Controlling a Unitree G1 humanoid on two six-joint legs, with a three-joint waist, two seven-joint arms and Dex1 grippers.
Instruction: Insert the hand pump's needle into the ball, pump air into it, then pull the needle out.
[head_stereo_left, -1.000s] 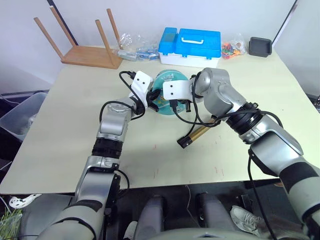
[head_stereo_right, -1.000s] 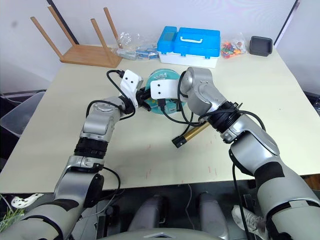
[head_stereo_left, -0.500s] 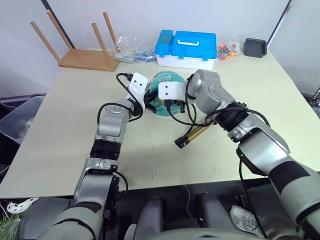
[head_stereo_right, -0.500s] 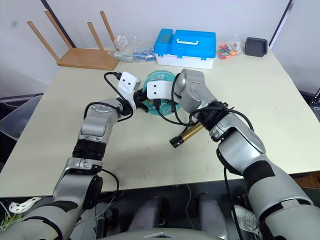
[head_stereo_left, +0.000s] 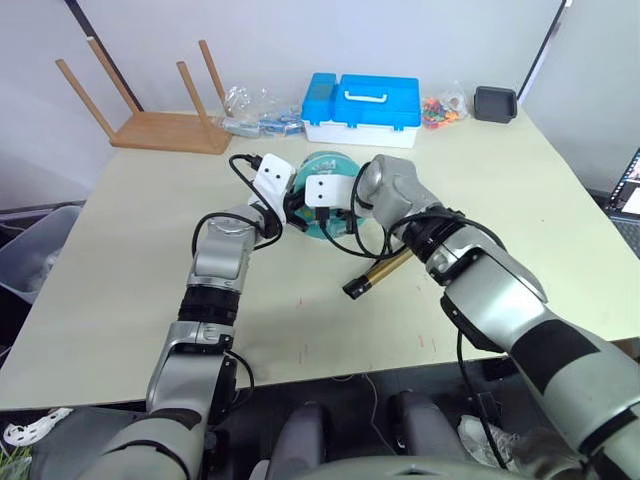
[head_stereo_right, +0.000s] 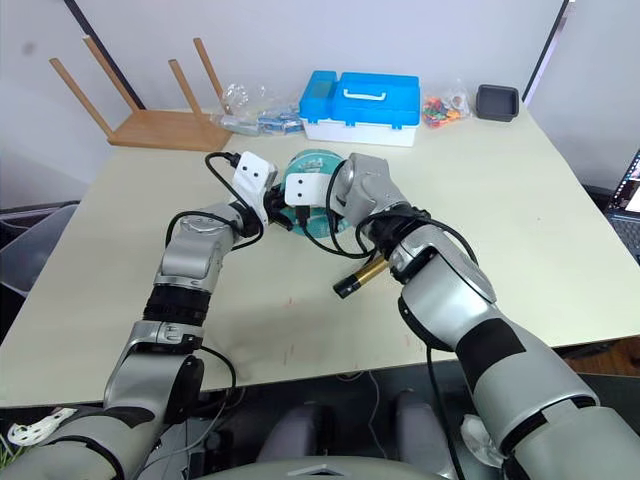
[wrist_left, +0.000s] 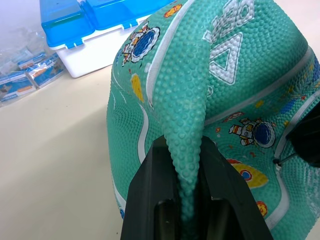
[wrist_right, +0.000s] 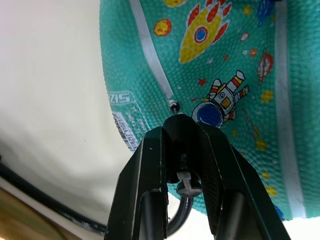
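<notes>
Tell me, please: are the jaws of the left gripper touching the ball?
Touching. In the left wrist view the left gripper has its jaws closed on a pinched fold of the ball, teal skin pressed between them.

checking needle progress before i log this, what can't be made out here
- Needle tip: right wrist view, the right pincer, shut on the hose end, covers it, so entry into the teal cartoon-print ball is unclear.
- Gold-bronze hand pump: left eye view, right arm hides its far end.
- Ball's underside: left wrist view, left pincer pinching a fold.
</notes>
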